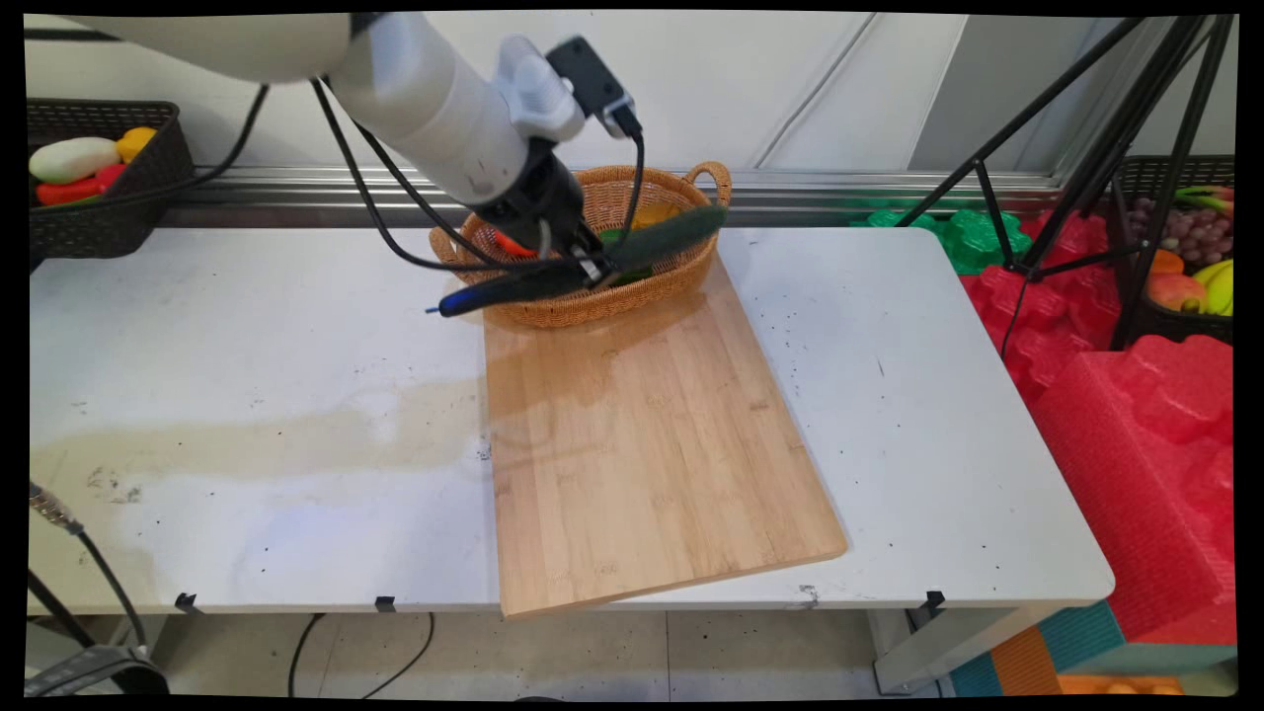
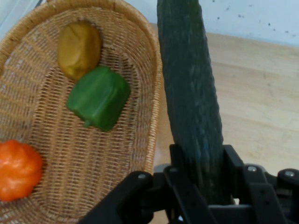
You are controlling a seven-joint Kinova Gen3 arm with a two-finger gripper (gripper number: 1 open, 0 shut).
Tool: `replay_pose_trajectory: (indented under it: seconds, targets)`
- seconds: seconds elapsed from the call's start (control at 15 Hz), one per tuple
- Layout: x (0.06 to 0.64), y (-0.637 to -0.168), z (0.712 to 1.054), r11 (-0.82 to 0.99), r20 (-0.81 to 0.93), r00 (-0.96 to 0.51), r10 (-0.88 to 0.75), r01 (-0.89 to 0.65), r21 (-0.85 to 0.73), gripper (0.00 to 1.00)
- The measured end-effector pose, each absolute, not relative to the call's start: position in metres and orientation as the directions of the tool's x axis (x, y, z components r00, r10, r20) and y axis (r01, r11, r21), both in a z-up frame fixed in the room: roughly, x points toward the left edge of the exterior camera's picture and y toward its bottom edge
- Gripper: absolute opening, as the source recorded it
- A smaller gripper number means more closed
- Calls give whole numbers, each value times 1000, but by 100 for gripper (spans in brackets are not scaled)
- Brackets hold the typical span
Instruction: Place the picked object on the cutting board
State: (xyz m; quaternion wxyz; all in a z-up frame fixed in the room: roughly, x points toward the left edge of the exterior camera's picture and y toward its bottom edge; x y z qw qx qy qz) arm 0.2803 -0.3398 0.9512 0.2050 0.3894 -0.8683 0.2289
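My gripper (image 1: 591, 265) is shut on a long dark green cucumber (image 1: 671, 235), held about level over the near side of an oval wicker basket (image 1: 592, 314). In the hand view the cucumber (image 2: 189, 93) runs up from between the fingers (image 2: 176, 161), crossing just outside the basket's rim (image 2: 156, 93) above the wooden board (image 2: 261, 102). A yellow vegetable (image 2: 79, 49), a green pepper (image 2: 99, 97) and an orange-red vegetable (image 2: 17, 169) lie in the basket. The basket stands at the far end of a bamboo cutting board (image 1: 652, 454).
A black crate (image 1: 99, 212) with vegetables stands at the back left. A black tripod (image 1: 1076, 178) and a crate of fruit (image 1: 1190, 247) are off the table's right side, above red foam (image 1: 1136, 425). Black cables (image 1: 375, 207) hang from the arm.
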Motion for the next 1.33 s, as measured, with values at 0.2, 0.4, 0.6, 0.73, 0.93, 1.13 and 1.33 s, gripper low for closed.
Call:
replay_pose_trajectory:
  seconds: [0.2,0.4,0.6,0.73,0.93,1.13,1.33]
  targets:
    - [273,-349,927,626,506,-651,-566,-739,-250,0]
    - [267,-363,901,657,482,-681,-551,-710,-252,0]
    - [260,-375,876,684,465,-701,-540,-688,-242,0]
    - [255,-382,860,703,458,-713,-531,-673,-230,0]
    - [250,-392,841,725,452,-725,-520,-654,-215,0]
    - [247,-399,826,744,450,-734,-508,-638,-201,0]
    - [245,-404,815,761,448,-743,-497,-622,-187,0]
